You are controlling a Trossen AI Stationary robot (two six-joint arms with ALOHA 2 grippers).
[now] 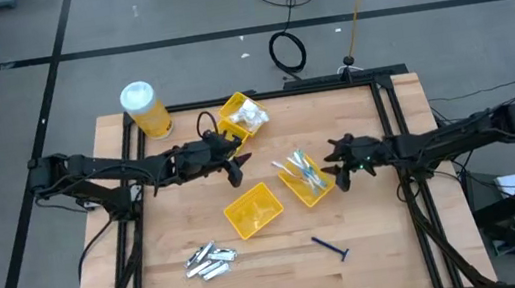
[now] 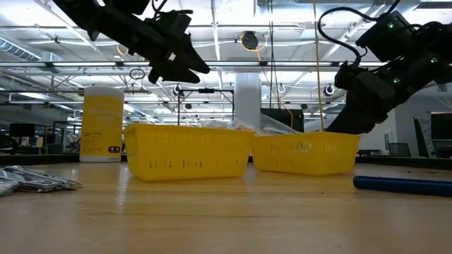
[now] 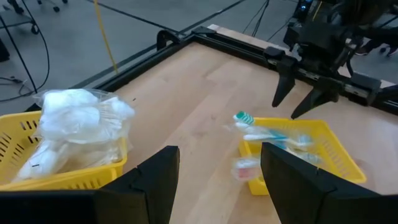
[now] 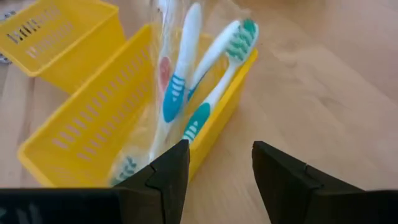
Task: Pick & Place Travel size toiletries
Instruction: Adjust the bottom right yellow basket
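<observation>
The blue razor stick (image 1: 331, 247) is seen lying diagonally at lower centre-right, nearer the right gripper (image 1: 339, 165) (jaws parted, empty); the left gripper (image 1: 237, 170) likewise holds nothing.

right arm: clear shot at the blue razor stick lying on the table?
Probably yes. The blue razor stick lies alone on bare wood, nearer the right gripper, whose jaws are open and empty beside the toothbrush tray. Nothing lies between them.
</observation>
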